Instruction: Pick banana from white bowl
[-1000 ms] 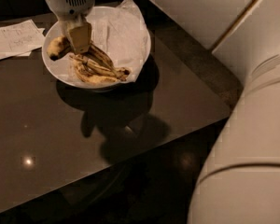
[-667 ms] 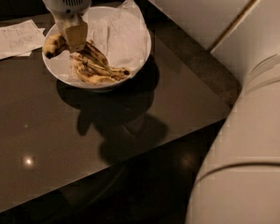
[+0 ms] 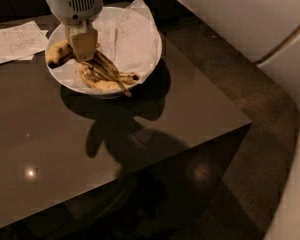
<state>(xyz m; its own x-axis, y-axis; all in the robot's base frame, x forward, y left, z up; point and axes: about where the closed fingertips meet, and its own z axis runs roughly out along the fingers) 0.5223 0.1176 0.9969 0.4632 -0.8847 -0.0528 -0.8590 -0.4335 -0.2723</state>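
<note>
A dark, glossy table (image 3: 65,149) fills most of the view, with one corner jutting toward the right. A small spot of light (image 3: 30,172) glints on its top (the room around it is dim). White paper sheets (image 3: 15,40) with writing lie at its far left edge. Brownish floor (image 3: 250,89) runs along its right side. The gripper (image 3: 85,48) hangs over the table's far end.

camera view: single, set high above the white bowl (image 3: 151,64) | facing: steeply down at a slant onto the dark table (image 3: 65,149) | range: middling, bowl sits upper left, table corner right of the bowl | gripper (image 3: 85,51): hangs over the bowl's left half, near top edge | robot's white arm (image 3: 250,19): close, right of the bowl
</note>
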